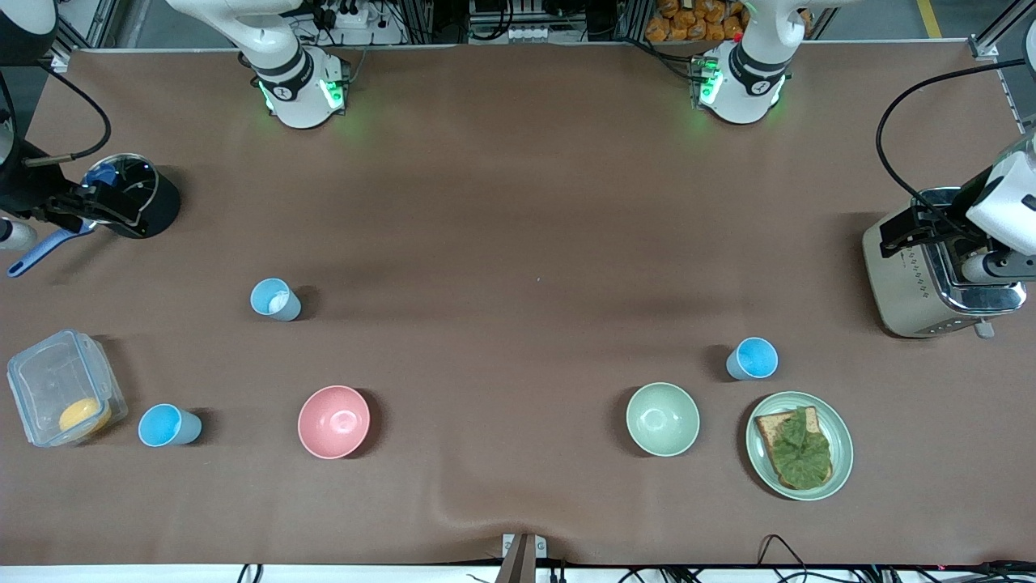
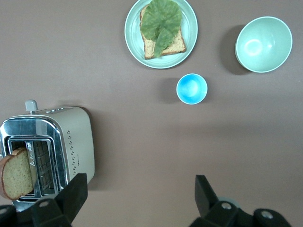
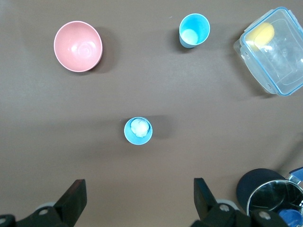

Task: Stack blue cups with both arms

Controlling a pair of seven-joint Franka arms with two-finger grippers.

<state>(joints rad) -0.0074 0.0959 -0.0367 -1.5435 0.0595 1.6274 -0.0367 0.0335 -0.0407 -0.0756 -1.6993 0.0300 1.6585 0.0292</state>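
Observation:
Three blue cups stand upright and apart on the brown table. One with a whitish inside (image 1: 275,300) (image 3: 138,131) is toward the right arm's end. A second (image 1: 168,426) (image 3: 194,30) stands nearer the front camera, beside the pink bowl (image 1: 333,421). The third (image 1: 753,359) (image 2: 191,88) is toward the left arm's end, by the pale green bowl (image 1: 662,419). My right gripper (image 1: 81,210) (image 3: 137,196) hangs open and empty over a black pot (image 1: 137,198). Over the toaster (image 1: 923,283) my left gripper (image 1: 910,231) (image 2: 138,194) is open and empty too.
A green plate (image 1: 842,453) (image 2: 132,23) carries toast under a lettuce leaf, next to the third cup. A slice of bread (image 2: 16,172) sits in the toaster. A clear plastic box (image 1: 32,380) (image 3: 284,71) holding something yellow lies beside the second cup.

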